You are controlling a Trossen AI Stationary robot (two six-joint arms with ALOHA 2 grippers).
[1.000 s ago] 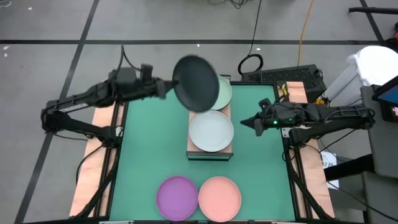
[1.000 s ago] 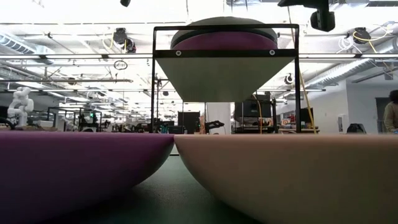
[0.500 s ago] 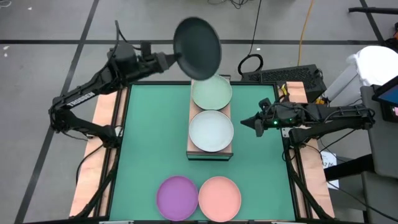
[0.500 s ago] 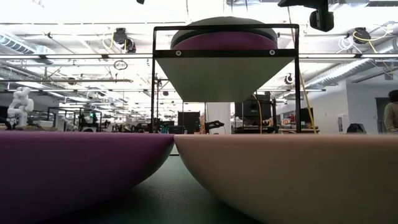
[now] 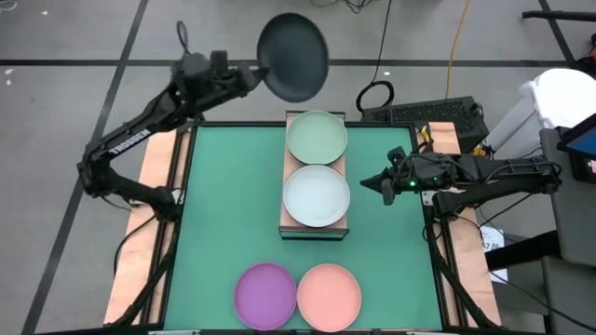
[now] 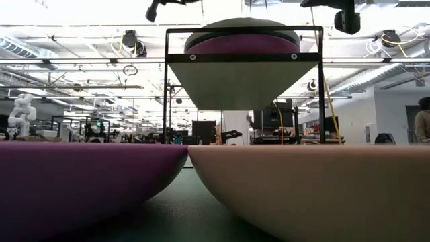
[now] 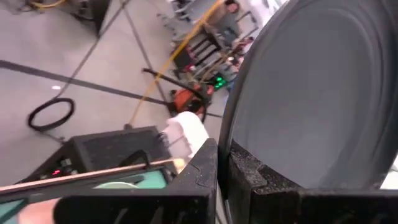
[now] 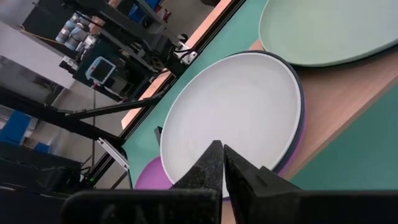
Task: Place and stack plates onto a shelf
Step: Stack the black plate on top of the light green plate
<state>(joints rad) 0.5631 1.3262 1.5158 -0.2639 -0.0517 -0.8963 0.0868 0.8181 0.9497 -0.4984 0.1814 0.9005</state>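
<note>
The left gripper (image 5: 250, 76) is pinching the rim of a dark grey plate (image 5: 292, 58), holding it up in the air and tilted, out past the far edge of the table. In the left wrist view the fingers are clamped right on the plate's edge (image 7: 233, 134).

My guess on handling: it looks stiff and light, probably smooth and a bit slippery, and held only by the rim it could swing or slide out. The edge is really the only place to grab a shallow plate like this, so setting it down flat will need care.

The shelf (image 5: 316, 229) sits in the middle of the green mat (image 5: 223, 205). The pale green plate (image 5: 317, 138) is on the far half, and the whitish plate (image 5: 316, 195) on the near half tops a stack, with grey and purple edges showing under it in the right wrist view. A purple plate (image 5: 265, 294) and a pink plate (image 5: 329, 294) wait side by side at the near edge.

The right gripper (image 5: 380, 183) hangs just beside the shelf, fingers pressed together, holding nothing.

Background is a big workshop with ceiling lights, cables on the floor and a person far off.
</note>
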